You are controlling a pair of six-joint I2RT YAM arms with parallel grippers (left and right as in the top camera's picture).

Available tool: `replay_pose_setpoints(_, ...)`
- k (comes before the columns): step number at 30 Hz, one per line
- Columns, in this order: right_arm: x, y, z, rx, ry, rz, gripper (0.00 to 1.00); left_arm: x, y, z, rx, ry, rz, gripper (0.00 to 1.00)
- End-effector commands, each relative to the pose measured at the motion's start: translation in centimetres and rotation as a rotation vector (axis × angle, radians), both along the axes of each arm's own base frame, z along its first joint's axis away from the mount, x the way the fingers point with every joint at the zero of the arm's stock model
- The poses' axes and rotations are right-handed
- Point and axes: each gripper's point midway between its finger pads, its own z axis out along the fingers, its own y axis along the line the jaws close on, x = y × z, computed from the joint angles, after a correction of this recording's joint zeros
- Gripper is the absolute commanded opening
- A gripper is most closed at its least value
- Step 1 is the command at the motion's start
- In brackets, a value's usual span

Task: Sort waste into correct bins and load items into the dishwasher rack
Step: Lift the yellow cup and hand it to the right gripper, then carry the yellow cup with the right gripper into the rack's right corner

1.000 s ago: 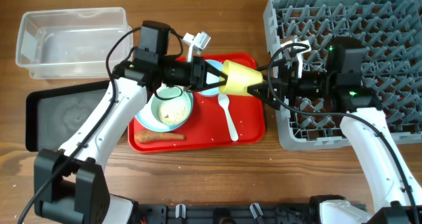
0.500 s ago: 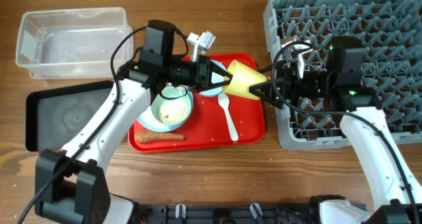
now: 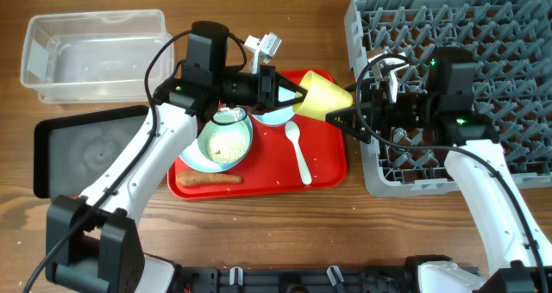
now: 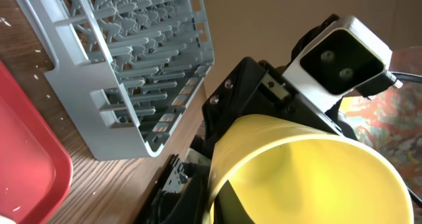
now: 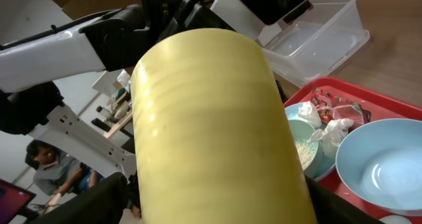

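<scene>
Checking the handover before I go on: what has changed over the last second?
The left gripper, shut on the cup, carried it a little to the right, deeper into the right gripper. Whether that one has closed on the cup is unclear. The tray, spoon and rack stayed put.

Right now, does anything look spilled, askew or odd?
A few white grains lie loose on the red tray near the spoon, outside the bowl. The yellow cup hangs sideways in the left pincer, apparently mid-handover.
</scene>
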Motion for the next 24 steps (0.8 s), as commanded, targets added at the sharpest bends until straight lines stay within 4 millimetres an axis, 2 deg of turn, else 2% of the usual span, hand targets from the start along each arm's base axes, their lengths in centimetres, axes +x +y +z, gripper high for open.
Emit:
replay_pose_setpoints(1,-0.3,0.3,1.0,0.021,-0.022,0.03,0.81,0.4,0.0,1.0,0.001,-0.008,0.026,0.04)
replay_pose_setpoints(3,-0.3,0.3,1.0,0.021,-0.026,0.03,0.8,0.4,0.0,1.0,0.001,-0.008,0.026,0.04)
replay_pose_setpoints(6,-0.2,0.3,1.1,0.021,-0.038,0.03,0.72,0.4,0.0,1.0,0.001,-0.008,0.026,0.04)
replay_pose_setpoints(9,0.5,0.2,0.7,-0.007,-0.041,-0.007,0.54,0.4,0.0,0.9,0.002,-0.005,0.026,0.04)
replay_pose_setpoints(12,1.4,0.0,0.2,-0.039,-0.018,-0.062,0.54,0.3,0.0,0.7,0.008,0.007,0.025,0.04)
replay_pose_setpoints(14,1.8,-0.1,0.2,-0.047,-0.034,-0.076,0.47,0.1,0.1,0.5,0.013,0.004,0.021,0.04)
replay_pose_setpoints(15,2.0,-0.1,0.1,-0.053,-0.038,-0.086,0.47,0.0,0.1,0.4,0.017,-0.015,0.014,0.1)
replay_pose_setpoints(17,2.7,-0.4,-0.4,-0.081,-0.012,-0.134,0.43,-0.3,0.3,0.0,0.03,-0.042,-0.002,0.29)
replay_pose_setpoints(18,3.1,-0.5,-0.6,-0.096,-0.01,-0.156,0.4,-0.3,0.4,-0.3,0.037,-0.052,-0.005,0.33)
replay_pose_setpoints(21,4.5,-1.3,-1.7,-0.159,-0.004,-0.25,0.35,0.7,2.1,-1.9,0.118,-0.059,0.063,0.43)
replay_pose_setpoints(24,5.8,-2.4,-2.6,-0.228,0.008,-0.355,0.29,2.8,5.7,-3.9,0.262,-0.087,0.199,0.48)
